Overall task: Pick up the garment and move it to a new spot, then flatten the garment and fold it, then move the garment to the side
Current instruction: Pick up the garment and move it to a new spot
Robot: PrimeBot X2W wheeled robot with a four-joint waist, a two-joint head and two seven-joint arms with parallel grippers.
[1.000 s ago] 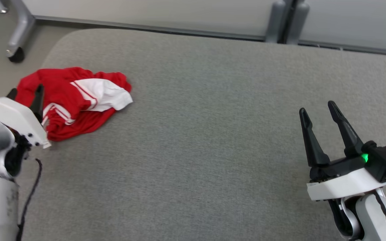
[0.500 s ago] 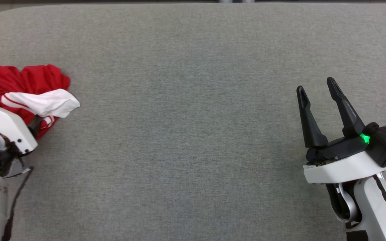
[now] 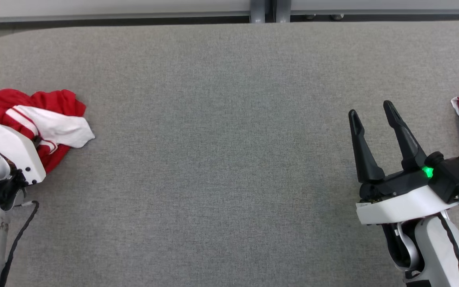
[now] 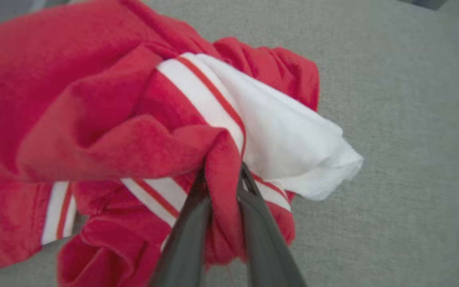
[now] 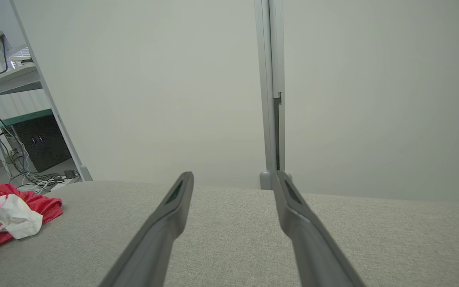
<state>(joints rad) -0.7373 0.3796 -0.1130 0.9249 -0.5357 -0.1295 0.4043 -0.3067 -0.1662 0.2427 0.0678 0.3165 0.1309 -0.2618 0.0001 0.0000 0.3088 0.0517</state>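
Clamping under way on the left side

Your left gripper [image 4: 221, 175] is pinching a fold of the crumpled red-and-white fabric garment [image 4: 94, 119], cloth bunching between its two dark fingers [image 4: 185, 239]. The garment is lying at the far left of the grey fabric-covered table [image 3: 229, 159]. Your right gripper [image 3: 369, 109] is hovering over the table's right part, jaws standing wide apart, grasping nothing.

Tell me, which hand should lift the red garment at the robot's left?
Left. The left hand pinches a fold of the garment; the right hand hangs open, far across the table.
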